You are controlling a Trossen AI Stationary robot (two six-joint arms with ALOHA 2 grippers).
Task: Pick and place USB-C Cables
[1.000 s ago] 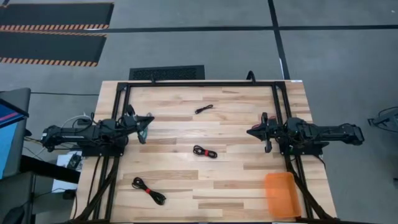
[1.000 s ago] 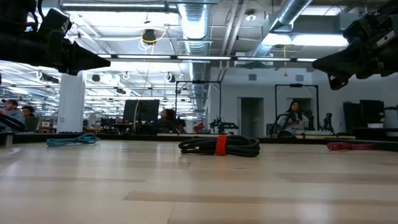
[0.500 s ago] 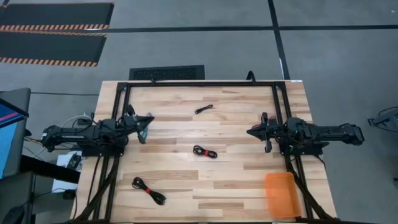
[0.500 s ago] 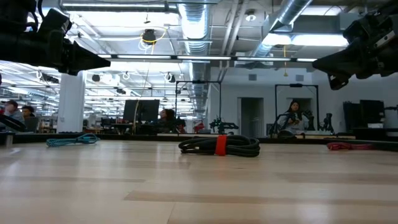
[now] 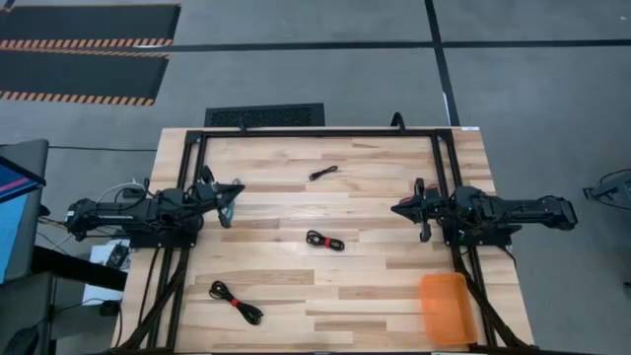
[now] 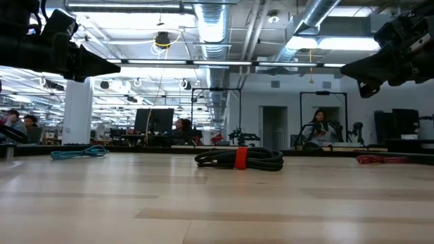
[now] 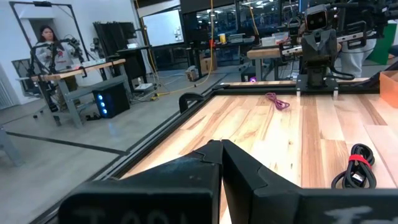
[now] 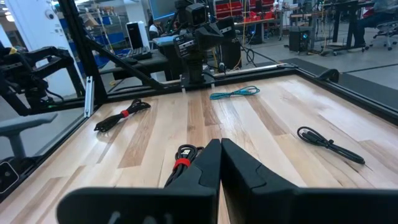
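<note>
Several coiled cables lie flat on the wooden table. A black cable [image 5: 322,173] is toward the far side, a black-and-red cable [image 5: 324,240] at the middle, and another black-and-red cable [image 5: 235,301] near the left front. The teal cable [image 8: 235,93] lies under the left gripper's reach, and a red cable [image 7: 278,101] lies near the right arm's base. My left gripper [image 5: 235,187] hovers shut at the table's left side. My right gripper [image 5: 397,209] hovers shut at the right side. Both are above the table and hold nothing.
An orange bin [image 5: 444,308] sits at the table's near right corner. A black frame rail [image 5: 315,131] runs along the far edge and down both sides. Bare wood lies between the two grippers around the middle cable. People sit at benches in the room behind.
</note>
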